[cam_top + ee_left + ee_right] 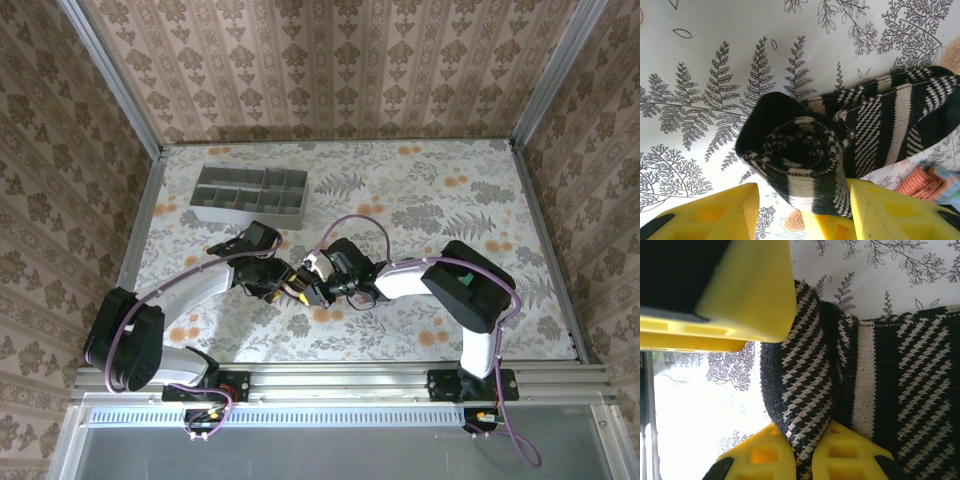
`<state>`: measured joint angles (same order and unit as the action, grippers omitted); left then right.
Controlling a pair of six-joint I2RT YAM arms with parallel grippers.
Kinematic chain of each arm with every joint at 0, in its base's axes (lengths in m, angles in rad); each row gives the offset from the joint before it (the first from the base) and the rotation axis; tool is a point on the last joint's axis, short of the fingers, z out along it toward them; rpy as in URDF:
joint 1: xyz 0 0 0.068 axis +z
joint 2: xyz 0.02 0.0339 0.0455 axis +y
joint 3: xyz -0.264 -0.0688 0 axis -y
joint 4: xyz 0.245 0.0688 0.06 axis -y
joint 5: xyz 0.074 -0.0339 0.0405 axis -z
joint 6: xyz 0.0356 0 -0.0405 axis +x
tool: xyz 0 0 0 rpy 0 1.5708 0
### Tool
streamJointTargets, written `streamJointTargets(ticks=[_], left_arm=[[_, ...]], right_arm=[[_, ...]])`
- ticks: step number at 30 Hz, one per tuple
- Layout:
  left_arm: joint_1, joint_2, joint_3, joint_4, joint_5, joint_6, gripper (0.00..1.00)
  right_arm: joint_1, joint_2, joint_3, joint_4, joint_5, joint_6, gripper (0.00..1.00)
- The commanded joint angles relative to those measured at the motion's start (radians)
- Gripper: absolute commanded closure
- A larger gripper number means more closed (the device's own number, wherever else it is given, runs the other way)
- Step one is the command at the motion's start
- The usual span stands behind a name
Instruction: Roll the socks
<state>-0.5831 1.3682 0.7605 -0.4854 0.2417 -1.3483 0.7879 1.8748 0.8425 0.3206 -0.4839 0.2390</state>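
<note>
Readable text, labels, brands, numbers, signs: none found.
- Table (450,200): printed fern and flower pattern, no lettering.
- Striped sock (880,120): woven black-and-cream stripes, no tag or mark to read.
- Grey tray (250,192), far left: plain surfaces, too small to show any marking.

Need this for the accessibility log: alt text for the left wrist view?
A black-and-cream striped sock, one end rolled into a coil, sits between the open yellow jaws of the left pincer, its unrolled length trailing to the upper right. It lies on a white fern-print table cover, with the orange cuff of a second sock at lower right.
</note>
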Motion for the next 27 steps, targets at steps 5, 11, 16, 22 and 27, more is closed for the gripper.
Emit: streamJointTargets(ticks=[5,11,16,22,27], left_arm=[[-0.012,0.030,-0.032,0.057,-0.019,0.023,0.48],[-0.024,0.078,-0.034,0.100,-0.026,0.026,0.49],[-0.038,0.141,-0.043,0.100,-0.040,0.040,0.60],[-0.038,0.189,-0.116,0.023,0.003,-0.046,1.00],[-0.055,0.131,-0.103,-0.184,-0.055,-0.143,1.00]], right_arm=[[-0.054,0.125,-0.079,-0.362,0.022,0.063,1.00],[-0.078,0.154,-0.065,-0.372,-0.015,0.085,1.00],[-0.099,0.171,-0.057,-0.373,-0.032,0.091,1.00],[-0.089,0.116,-0.019,-0.399,0.007,-0.049,0.94],[0.024,-0.164,-0.074,-0.321,0.247,-0.308,0.59]])
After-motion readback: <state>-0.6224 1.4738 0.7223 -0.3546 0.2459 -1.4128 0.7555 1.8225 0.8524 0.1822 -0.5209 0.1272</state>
